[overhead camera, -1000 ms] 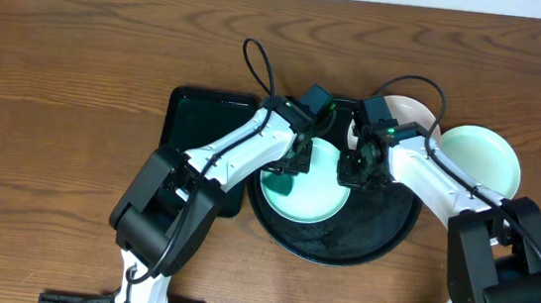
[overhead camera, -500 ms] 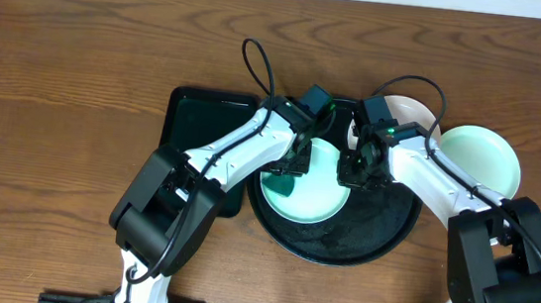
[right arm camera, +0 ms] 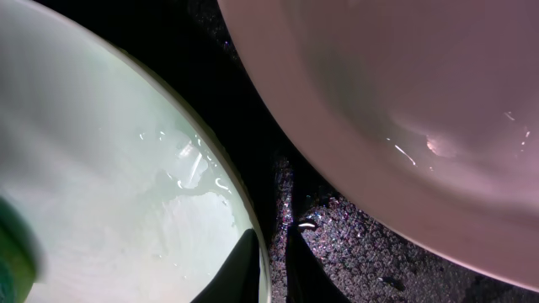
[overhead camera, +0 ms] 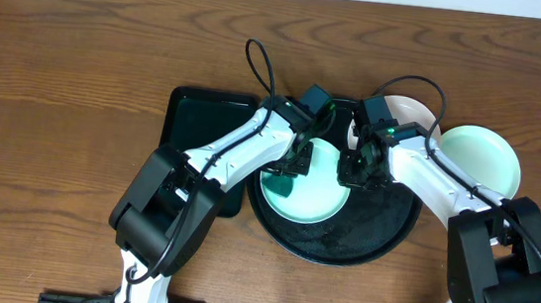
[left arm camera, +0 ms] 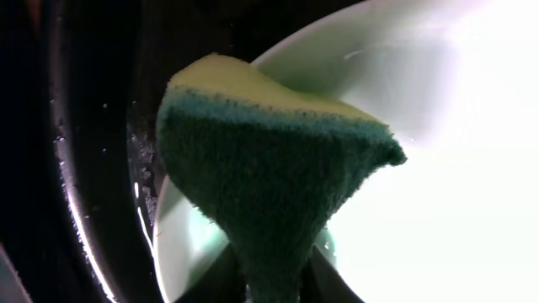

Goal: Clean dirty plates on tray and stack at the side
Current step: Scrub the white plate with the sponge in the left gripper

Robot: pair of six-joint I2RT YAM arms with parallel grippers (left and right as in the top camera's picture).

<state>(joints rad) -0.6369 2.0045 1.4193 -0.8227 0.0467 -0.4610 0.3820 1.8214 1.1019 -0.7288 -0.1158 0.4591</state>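
From overhead: mint plate [overhead camera: 304, 197] lying in the left half of the round black tray [overhead camera: 345, 256], white plate [overhead camera: 411, 113] at the tray's far-right rim, second mint plate [overhead camera: 484, 157] off the tray on the worktop [overhead camera: 59, 72], further right. Left claw [overhead camera: 294, 164] over the mint plate's far-left part, right claw [overhead camera: 358, 170] at its right rim. Plate thus caught between the two claws, its open centre lying right of the left claw and toward the robot's base. Likely the way for the next wipe.

From the left wrist: left claw closed on a green sponge [left arm camera: 269, 185], pinched at its lower end, scouring face toward the camera. Sponge hanging above the plate's left rim, whether touching not clear. Glare washing out the plate's middle, so any smear hidden.

From the right wrist: right claw narrow, fingers [right arm camera: 244, 268] straddling the mint plate's rim, apparently nipping it to steady the plate. White plate just beside, a strip of wet tray between.
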